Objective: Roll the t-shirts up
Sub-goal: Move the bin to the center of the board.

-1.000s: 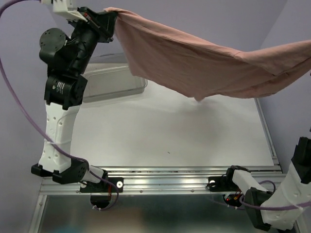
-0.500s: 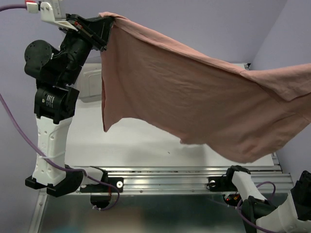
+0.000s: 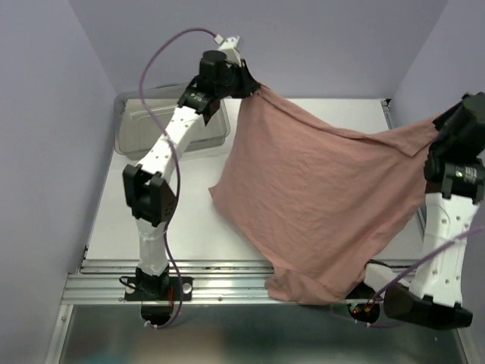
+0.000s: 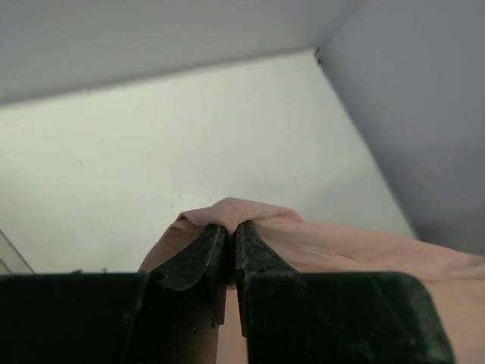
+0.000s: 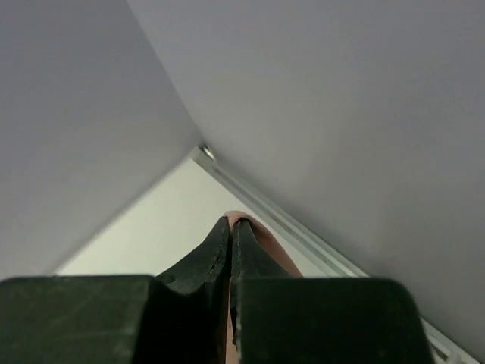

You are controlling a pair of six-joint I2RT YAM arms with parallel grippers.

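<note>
Left gripper [image 3: 248, 83]: jaws set narrow, clamped on a bunched edge of the dusty-pink t-shirt [image 3: 318, 189]; in the left wrist view a fold of cloth protrudes just past the fingertips [image 4: 201, 254]; right gripper [image 3: 444, 123]: jaws pressed together on the opposite edge, a thin strip of pink cloth showing between and beyond them; the t-shirt hangs stretched between the two grippers, sagging below both; its lowest part drapes over the near edge of the table [image 3: 189, 220]; a clear bin [image 3: 136, 129] sits below and left of the left gripper.
</note>
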